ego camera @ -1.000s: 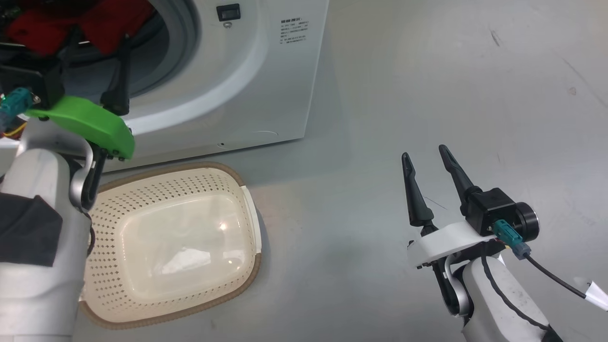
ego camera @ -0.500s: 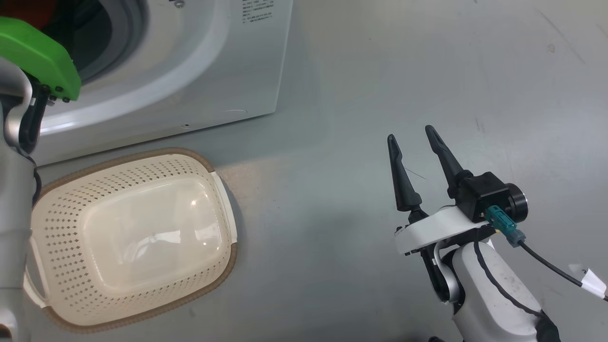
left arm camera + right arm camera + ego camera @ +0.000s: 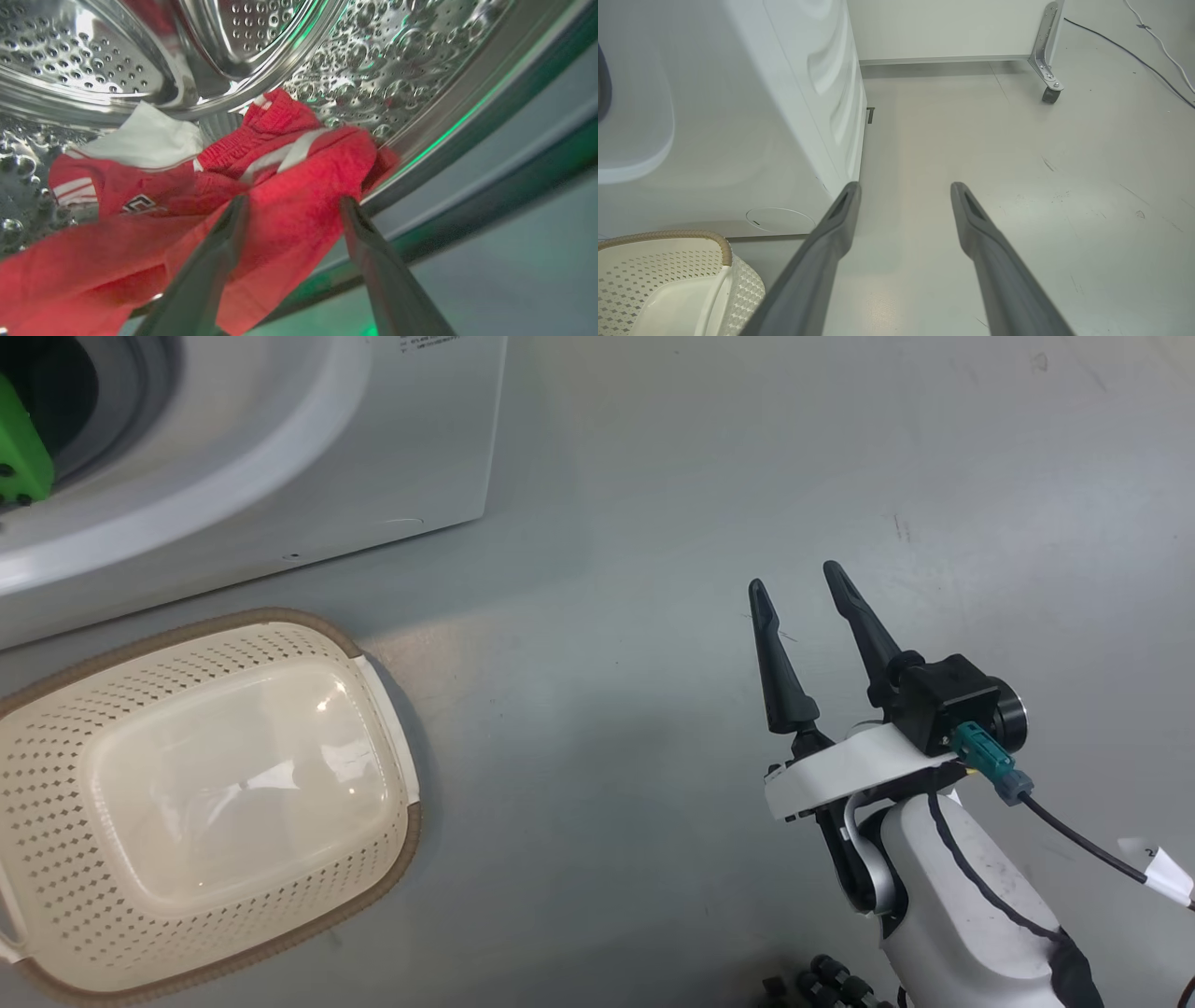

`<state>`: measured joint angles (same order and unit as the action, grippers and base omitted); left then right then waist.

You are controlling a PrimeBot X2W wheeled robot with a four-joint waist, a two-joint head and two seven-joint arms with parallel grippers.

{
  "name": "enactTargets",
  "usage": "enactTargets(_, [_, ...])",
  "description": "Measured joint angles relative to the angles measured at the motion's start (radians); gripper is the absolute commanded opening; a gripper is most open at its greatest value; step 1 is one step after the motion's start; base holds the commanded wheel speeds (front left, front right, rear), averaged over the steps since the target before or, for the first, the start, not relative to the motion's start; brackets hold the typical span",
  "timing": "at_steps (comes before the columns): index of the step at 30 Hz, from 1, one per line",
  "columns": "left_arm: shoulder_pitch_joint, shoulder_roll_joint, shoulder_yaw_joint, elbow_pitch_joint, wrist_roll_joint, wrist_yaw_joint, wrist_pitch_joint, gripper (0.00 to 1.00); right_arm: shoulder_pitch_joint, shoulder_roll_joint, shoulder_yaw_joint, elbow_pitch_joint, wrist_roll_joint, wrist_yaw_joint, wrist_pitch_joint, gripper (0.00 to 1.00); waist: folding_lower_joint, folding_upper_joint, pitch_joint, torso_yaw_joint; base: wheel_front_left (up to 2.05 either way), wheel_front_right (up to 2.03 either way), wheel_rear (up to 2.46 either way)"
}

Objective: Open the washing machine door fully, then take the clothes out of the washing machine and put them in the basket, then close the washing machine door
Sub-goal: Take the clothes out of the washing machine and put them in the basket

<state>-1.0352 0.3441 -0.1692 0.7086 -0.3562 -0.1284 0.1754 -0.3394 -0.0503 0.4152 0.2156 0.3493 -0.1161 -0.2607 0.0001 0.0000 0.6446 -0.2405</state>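
Reach into washing machine [image 3: 392,457], last sec: straddles clothes [image 3: 317,177] w/ left gripper [image 3: 294,200] spread wide, nothing gripped; right gripper [image 3: 794,577] open, empty; basket [image 3: 308,619] bare, grab likely next.

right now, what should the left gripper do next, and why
Probably close the left gripper on the clothes: a red fold shows between its open fingers inside the drum, and the basket holds nothing yet.

Scuffed grey floor [image 3: 653,476], with a caster wheel [image 3: 1050,94] on a metal bracket [image 3: 1045,42] and a dark cable [image 3: 1125,49].
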Motion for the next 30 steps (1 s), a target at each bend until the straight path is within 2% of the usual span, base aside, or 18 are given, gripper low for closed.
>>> enactTargets(16, [-0.052,-0.013,0.046,0.117,-0.032,0.044,0.008,1.0,-0.009,0.0,0.006,0.003,0.008,-0.002,0.0,1.0,0.0,0.0,0.026,-0.012,0.0,0.0,0.0])
enactTargets(17, [-0.056,-0.014,0.047,0.124,-0.035,0.048,0.012,0.78,-0.012,0.0,0.008,0.003,0.01,-0.002,0.0,1.0,0.0,0.0,0.027,-0.012,0.0,0.0,0.0])
enactTargets(18, [-0.059,-0.014,0.046,0.128,-0.035,0.053,0.015,0.46,-0.015,0.001,0.009,0.004,0.01,-0.002,0.0,1.0,0.0,0.0,0.027,-0.012,0.0,0.0,0.0])
enactTargets(19, [-0.062,-0.014,0.046,0.133,-0.036,0.053,0.017,0.0,-0.019,0.001,0.009,0.005,0.01,-0.002,0.0,1.0,0.0,0.0,0.027,-0.012,0.0,0.0,0.0])
enactTargets(23, [-0.07,-0.02,0.038,0.154,-0.036,0.053,0.016,0.0,-0.022,0.0,0.009,0.011,0.011,-0.002,0.0,1.0,0.0,0.0,0.027,-0.011,0.0,0.0,0.0])
enactTargets(30, [-0.07,-0.054,0.006,0.161,-0.011,0.053,-0.069,0.0,-0.022,0.0,-0.021,0.026,0.009,-0.003,0.0,1.0,0.0,0.0,0.01,0.007,0.0,0.0,0.0])
